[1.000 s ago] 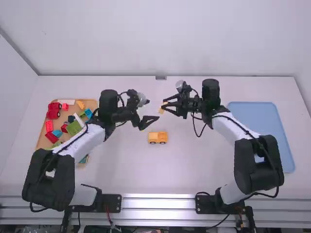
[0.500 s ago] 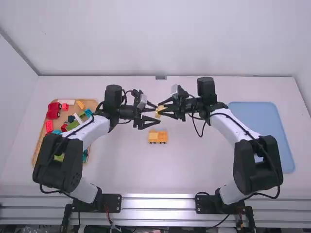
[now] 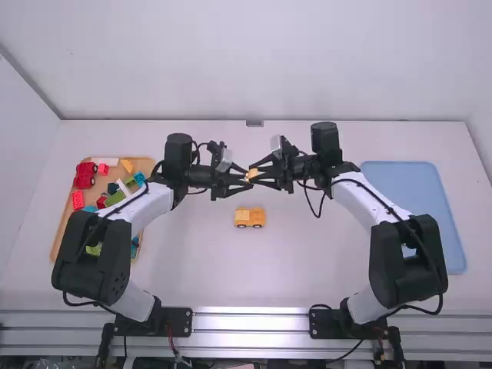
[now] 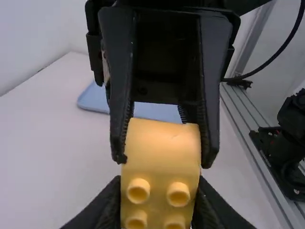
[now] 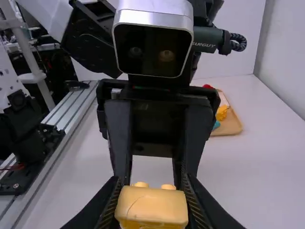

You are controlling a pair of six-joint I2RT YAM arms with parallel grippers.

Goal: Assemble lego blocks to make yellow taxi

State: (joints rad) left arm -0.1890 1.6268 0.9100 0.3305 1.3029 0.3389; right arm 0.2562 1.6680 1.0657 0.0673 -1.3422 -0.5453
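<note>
In the high view, my left gripper [image 3: 243, 181] and my right gripper [image 3: 257, 174] meet above the middle of the table, both shut on one yellow block [image 3: 251, 174]. An orange-yellow car piece [image 3: 250, 217] with dark wheels rests on the table just nearer the camera. The left wrist view has the block's studs [image 4: 158, 191] facing the camera, with my left gripper [image 4: 159, 198] around its sides and the other fingers gripping its far part. In the right wrist view the block [image 5: 151, 205] sits between the fingers of my right gripper [image 5: 152, 198], studs pointing away.
At the left, a wooden tray [image 3: 60, 231] holds several coloured blocks and a red car [image 3: 84, 175], partly beneath the left arm. A blue tray [image 3: 415, 192] lies at the right, beside the right arm.
My left gripper has moved right to the block and its fingers have shut on it. The right gripper has carried the block slightly left, then stayed nearly still.
</note>
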